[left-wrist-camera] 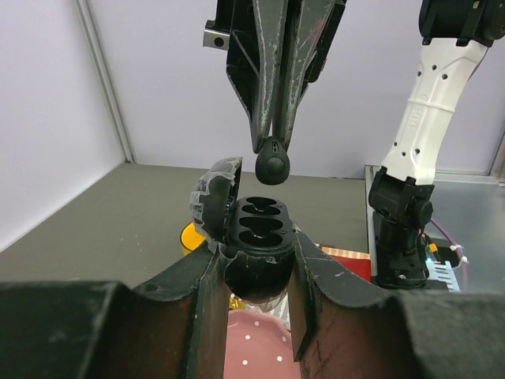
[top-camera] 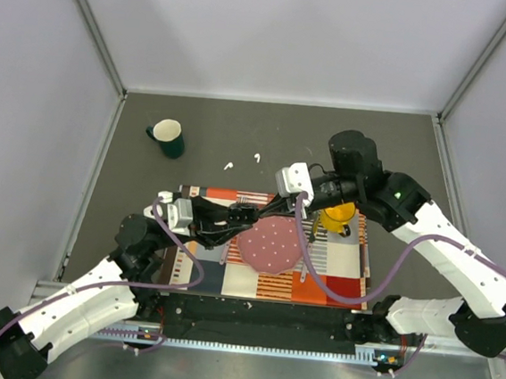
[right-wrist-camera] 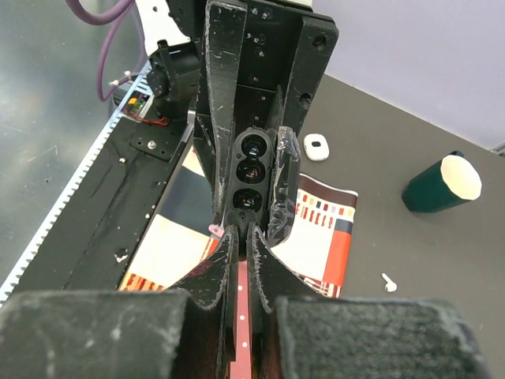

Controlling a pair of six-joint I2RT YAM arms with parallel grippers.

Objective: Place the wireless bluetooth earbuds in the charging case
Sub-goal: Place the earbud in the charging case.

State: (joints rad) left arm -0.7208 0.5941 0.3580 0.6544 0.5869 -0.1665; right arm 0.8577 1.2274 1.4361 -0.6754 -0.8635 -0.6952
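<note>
Left gripper [left-wrist-camera: 256,251] jaws, nearest the wrist camera, clamp the black charging case [left-wrist-camera: 254,283], with its lid [left-wrist-camera: 211,197] hinged open to the left and its sockets facing up. Just above it, apart from the case, hangs a black earbud [left-wrist-camera: 272,166], pinched in the closed right gripper [left-wrist-camera: 273,144]. The earbud probably needs centring over one socket, a straight descent, and release only once seated.
</note>
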